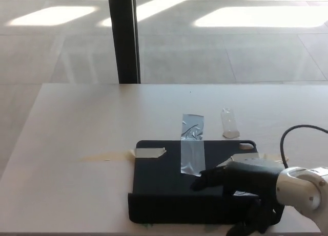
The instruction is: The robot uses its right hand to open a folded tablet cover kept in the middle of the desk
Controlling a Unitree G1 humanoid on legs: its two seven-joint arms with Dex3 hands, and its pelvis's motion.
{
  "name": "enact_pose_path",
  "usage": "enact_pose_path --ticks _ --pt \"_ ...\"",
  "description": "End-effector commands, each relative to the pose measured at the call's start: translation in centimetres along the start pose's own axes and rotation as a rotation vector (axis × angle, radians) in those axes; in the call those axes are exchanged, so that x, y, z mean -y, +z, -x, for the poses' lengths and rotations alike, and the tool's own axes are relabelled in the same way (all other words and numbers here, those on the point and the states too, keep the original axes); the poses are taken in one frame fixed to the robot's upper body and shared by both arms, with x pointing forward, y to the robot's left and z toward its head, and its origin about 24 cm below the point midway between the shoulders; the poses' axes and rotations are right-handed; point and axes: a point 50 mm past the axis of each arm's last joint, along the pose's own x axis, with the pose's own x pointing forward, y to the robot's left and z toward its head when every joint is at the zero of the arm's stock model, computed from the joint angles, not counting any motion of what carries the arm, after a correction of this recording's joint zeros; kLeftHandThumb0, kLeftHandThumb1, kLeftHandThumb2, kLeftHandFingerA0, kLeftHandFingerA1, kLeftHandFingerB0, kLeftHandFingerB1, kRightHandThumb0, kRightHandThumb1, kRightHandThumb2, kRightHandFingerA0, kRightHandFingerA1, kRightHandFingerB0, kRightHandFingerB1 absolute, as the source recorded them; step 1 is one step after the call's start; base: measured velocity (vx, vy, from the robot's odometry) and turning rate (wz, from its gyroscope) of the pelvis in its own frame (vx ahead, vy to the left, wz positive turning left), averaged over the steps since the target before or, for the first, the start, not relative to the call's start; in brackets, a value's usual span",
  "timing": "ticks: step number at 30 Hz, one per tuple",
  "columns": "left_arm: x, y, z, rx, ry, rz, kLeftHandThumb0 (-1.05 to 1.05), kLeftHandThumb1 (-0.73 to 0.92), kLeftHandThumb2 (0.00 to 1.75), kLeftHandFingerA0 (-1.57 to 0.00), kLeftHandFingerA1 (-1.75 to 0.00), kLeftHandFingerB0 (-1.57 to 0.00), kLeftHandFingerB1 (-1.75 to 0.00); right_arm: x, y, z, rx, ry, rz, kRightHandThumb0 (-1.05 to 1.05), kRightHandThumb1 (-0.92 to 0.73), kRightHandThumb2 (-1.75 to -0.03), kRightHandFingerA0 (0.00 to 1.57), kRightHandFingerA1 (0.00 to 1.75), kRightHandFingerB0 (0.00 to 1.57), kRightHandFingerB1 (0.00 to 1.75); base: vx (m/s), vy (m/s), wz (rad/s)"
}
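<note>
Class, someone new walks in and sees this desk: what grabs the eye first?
The black tablet cover, strapped down with grey tape, lies near the front edge of the pale desk. The robot's right hand rests on the cover's right part. A dark post rises behind the desk.

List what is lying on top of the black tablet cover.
On the tablet cover: a grey tape strip, a pale tape piece at its far left corner, and the right hand. Whatever tape lies beneath that hand is hidden.

No readable text anywhere: the tablet cover (169, 187), its tape strips (192, 144) and the tabletop (77, 123) show no lettering.
</note>
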Motion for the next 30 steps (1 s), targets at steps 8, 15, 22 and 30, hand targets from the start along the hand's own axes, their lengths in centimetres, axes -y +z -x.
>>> enact_pose_path --ticks 8,15,22,30 --pt "-0.3 1.9 -0.1 0.032 0.016 0.013 -0.46 0.30 0.84 -0.85 -0.91 -0.68 -0.80 -5.0 -0.5 -0.2 -0.227 0.190 0.084 -0.88 -0.45 -0.81 0.58 0.98 0.22 0.45 0.00 0.000 0.00" --pt "-0.4 1.9 0.0 0.034 0.008 0.001 -0.50 0.30 0.83 -0.86 -0.92 -0.65 -0.78 -7.4 0.6 1.5 -0.191 0.097 -0.062 -0.79 -0.57 -0.59 0.59 1.24 0.26 0.34 0.00 0.000 0.00" --pt "-0.2 2.2 0.0 0.043 0.005 -0.013 -0.49 0.29 0.82 -0.87 -0.92 -0.62 -0.77 -9.4 1.7 3.7 -0.075 -0.035 -0.361 -0.73 -0.57 -0.58 0.36 0.50 0.30 0.32 0.00 0.000 0.00" --pt "-0.3 2.3 0.0 0.044 0.014 -0.027 -0.51 0.30 0.82 -0.86 -0.91 -0.63 -0.77 -11.6 1.5 5.5 -0.022 0.081 -0.824 -0.73 -0.58 -0.58 0.26 0.46 0.28 0.32 0.00 0.000 0.00"
